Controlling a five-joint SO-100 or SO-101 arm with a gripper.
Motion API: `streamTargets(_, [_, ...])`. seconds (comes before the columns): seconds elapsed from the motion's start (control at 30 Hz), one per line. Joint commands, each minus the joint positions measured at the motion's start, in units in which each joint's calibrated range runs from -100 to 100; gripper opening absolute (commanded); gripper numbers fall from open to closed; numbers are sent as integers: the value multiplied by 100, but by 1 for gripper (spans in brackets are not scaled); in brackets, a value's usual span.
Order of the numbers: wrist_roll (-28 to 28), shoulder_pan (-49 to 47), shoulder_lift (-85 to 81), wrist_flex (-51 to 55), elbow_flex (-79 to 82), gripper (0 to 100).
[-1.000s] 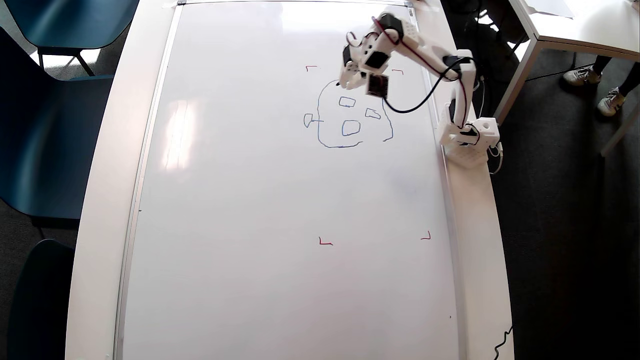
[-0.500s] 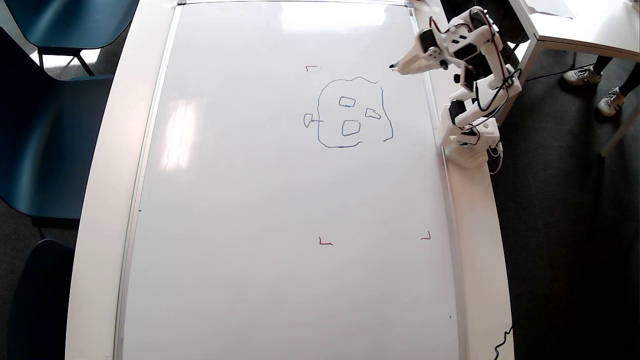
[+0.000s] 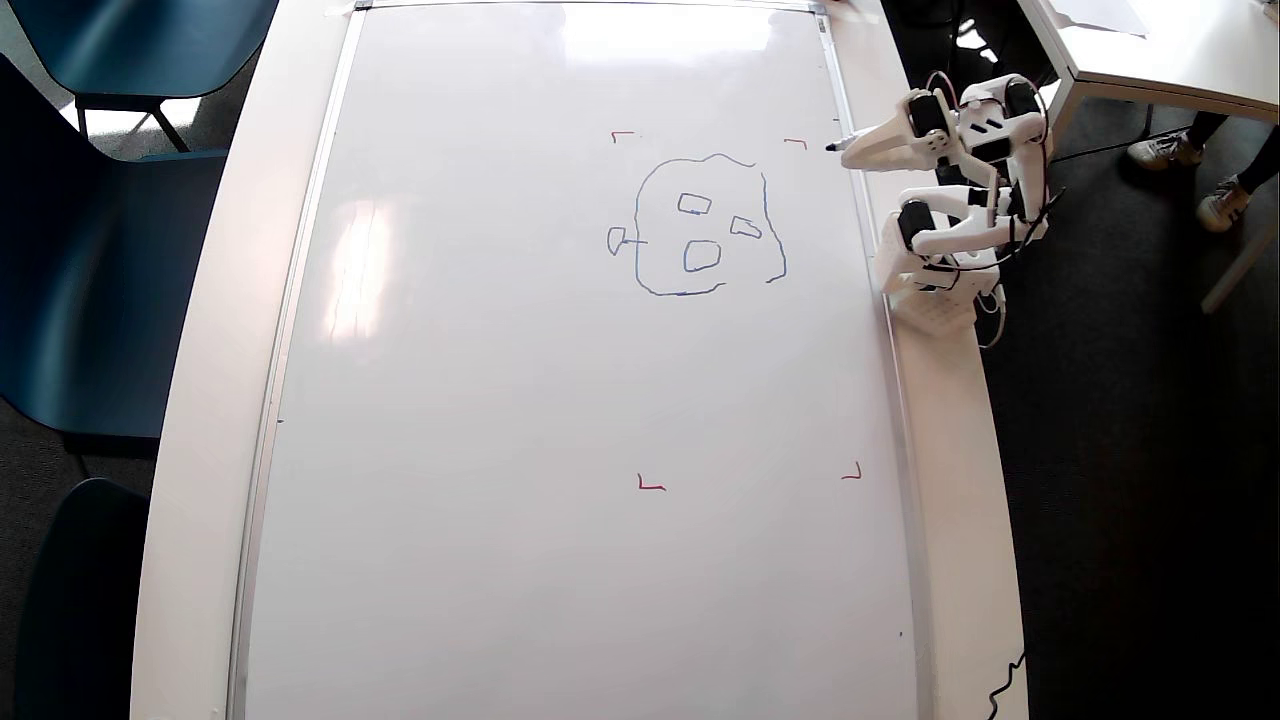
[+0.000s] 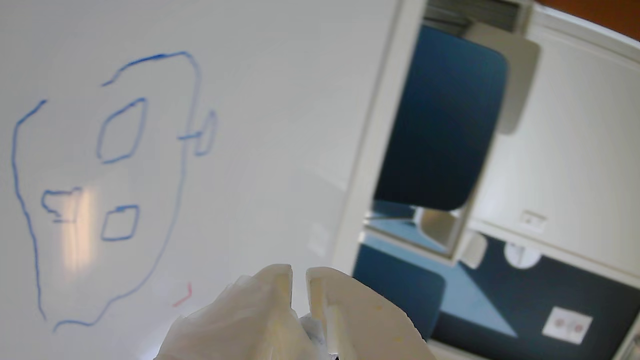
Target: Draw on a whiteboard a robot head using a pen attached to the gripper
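Note:
The whiteboard [image 3: 500, 400] covers most of the table in the overhead view. On its upper right is the robot head [image 3: 705, 225], a blue rounded outline with three small boxes and an ear on its left; the wrist view shows it at the left [image 4: 100, 190]. My gripper [image 3: 858, 152] hangs over the board's right frame, right of the drawing and pointing left. It is shut and carries the pen [image 3: 836, 146], whose dark tip sticks out past the fingers. In the wrist view the gripper [image 4: 299, 282] is at the bottom, jaws nearly together; the pen is hidden there.
Red corner marks [image 3: 650, 484] frame the drawing area. The arm's base [image 3: 935, 285] stands on the table's right edge. Blue chairs [image 3: 90, 300] line the left side. Another white table [image 3: 1150, 50] and a person's shoes [image 3: 1190, 180] are at the upper right.
The arm has swung back from the top of the head outline to the right, folding up beside the board's right frame. The pen has left the drawing.

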Motion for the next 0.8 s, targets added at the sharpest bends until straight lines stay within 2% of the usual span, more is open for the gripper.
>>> streamTargets(0.0, [-2, 183, -698, -1397, 1360, 1])
streamTargets(0.2, [-29, 220, -1251, -3091, 2976, 1])
streamTargets(0.33, [-34, 205, -1696, -3891, 3484, 1])
streamTargets(0.5, [-7, 234, -1746, -5515, 3993, 2])
streamTargets(0.53, [-23, 220, -1754, -6332, 4202, 2])
streamTargets(0.63, [-34, 212, -1754, -7644, 4565, 2])
streamTargets(0.67, [-34, 234, -1754, -8626, 4864, 1])
streamTargets(0.77, [-13, 264, -1754, -10328, 5337, 1])
